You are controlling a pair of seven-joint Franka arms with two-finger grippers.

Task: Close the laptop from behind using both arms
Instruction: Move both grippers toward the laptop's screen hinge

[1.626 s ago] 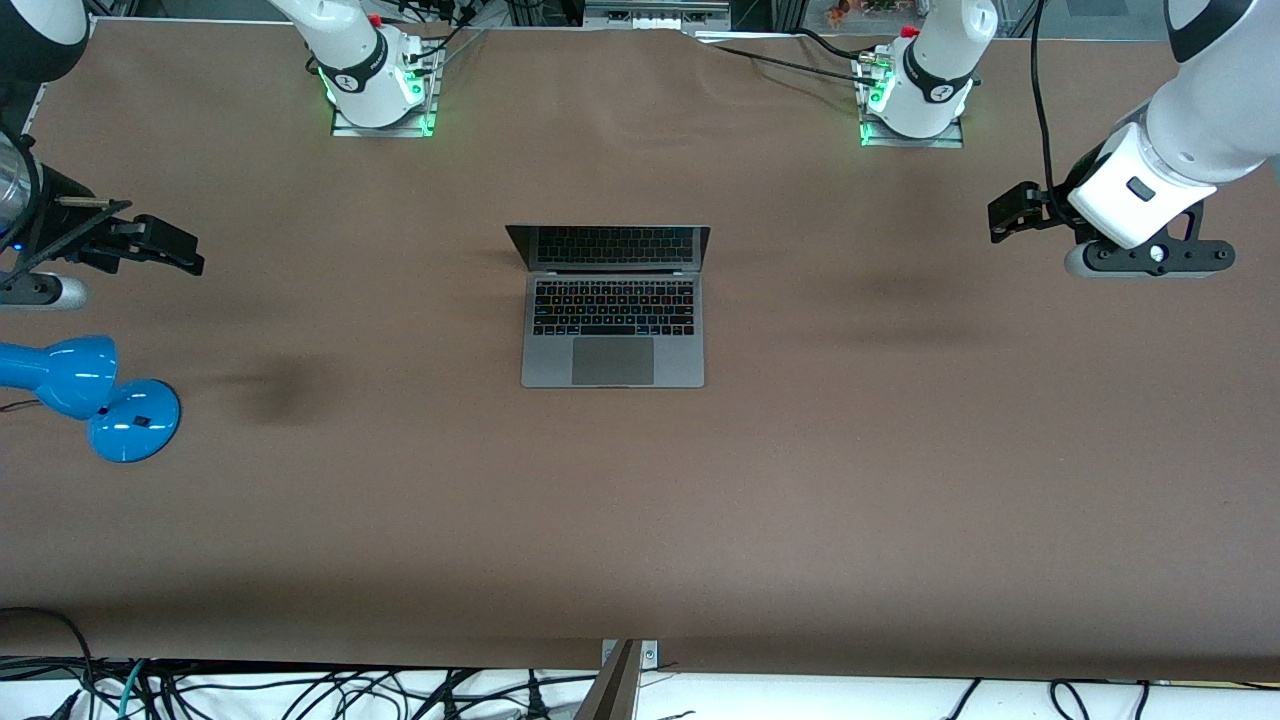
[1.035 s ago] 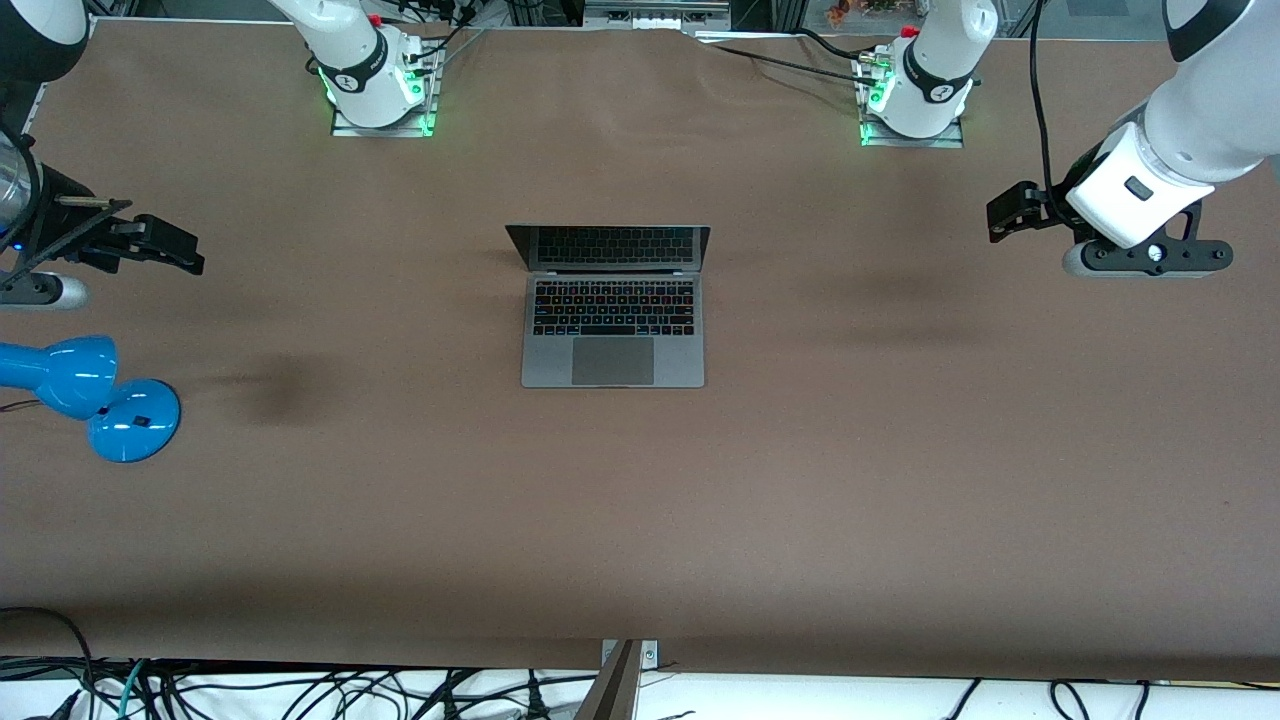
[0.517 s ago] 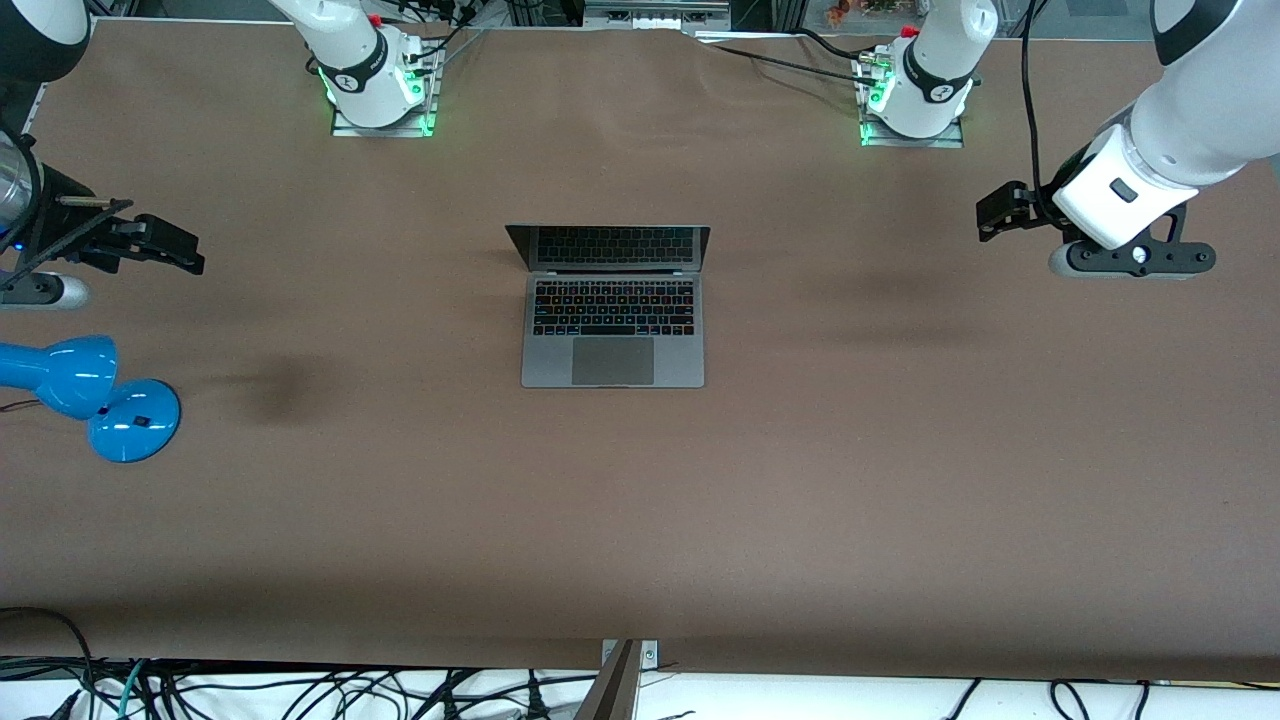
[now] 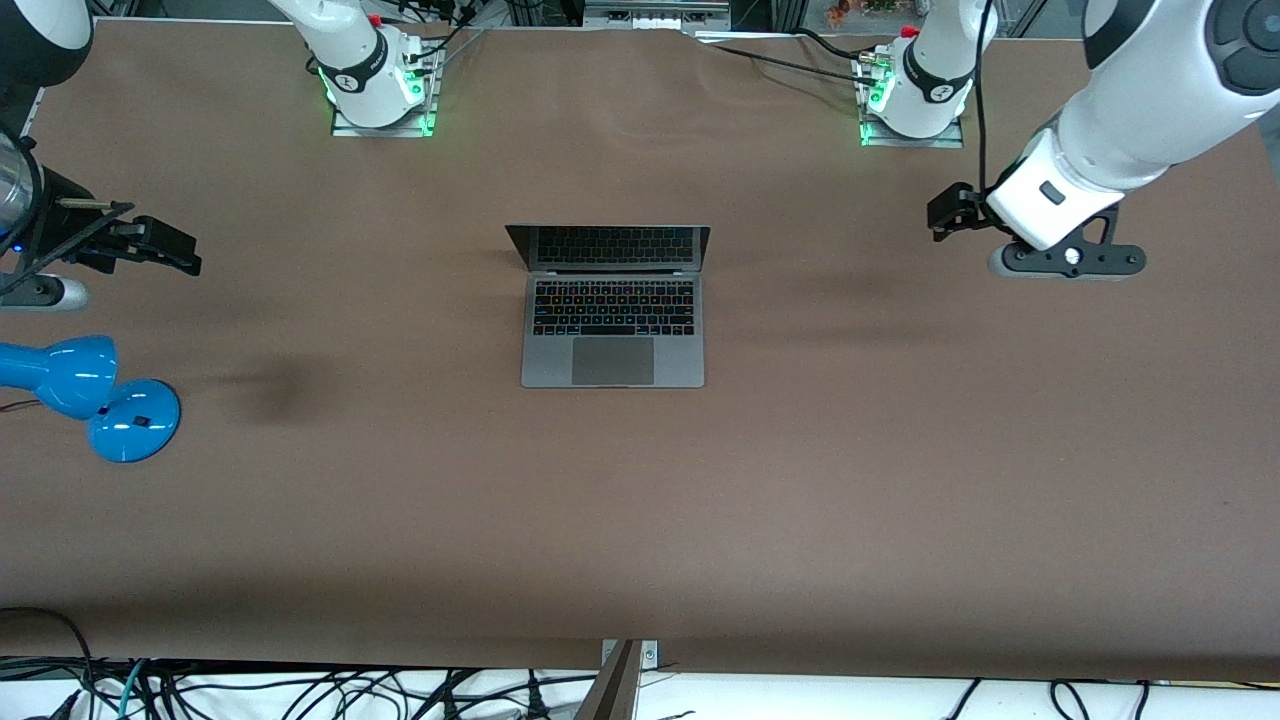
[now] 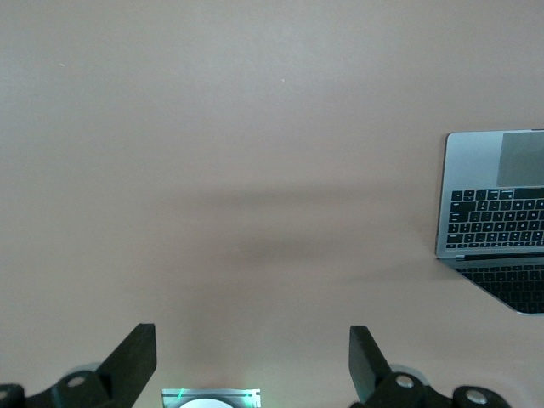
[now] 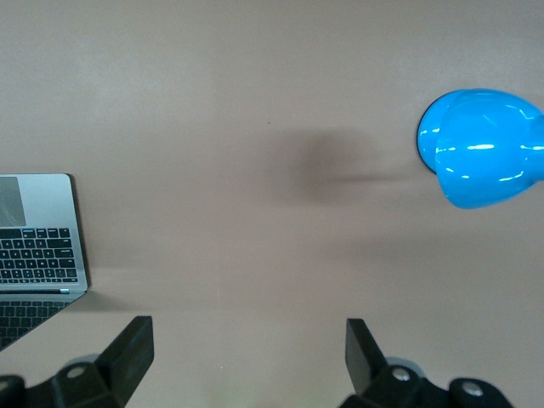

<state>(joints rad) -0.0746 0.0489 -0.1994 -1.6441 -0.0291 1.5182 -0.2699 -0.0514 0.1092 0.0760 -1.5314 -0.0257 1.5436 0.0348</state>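
The grey laptop (image 4: pixel 612 305) stands open in the middle of the table, its screen upright and its keyboard lit. It also shows in the left wrist view (image 5: pixel 497 212) and the right wrist view (image 6: pixel 38 246). My left gripper (image 4: pixel 950 215) is open and empty, up in the air over bare table toward the left arm's end, well apart from the laptop. In its wrist view the gripper (image 5: pixel 252 361) has its fingers spread wide. My right gripper (image 4: pixel 165 250) is open and empty over the table at the right arm's end; it also shows in its own view (image 6: pixel 249 357).
A blue desk lamp (image 4: pixel 95 395) stands on the table near my right gripper, nearer to the front camera; its head shows in the right wrist view (image 6: pixel 480 157). The two arm bases (image 4: pixel 380 85) (image 4: pixel 915 95) sit at the table's back edge. Cables hang along the front edge.
My left arm has swung toward the laptop, its gripper moving toward the table's middle. The right arm and the laptop have not moved.
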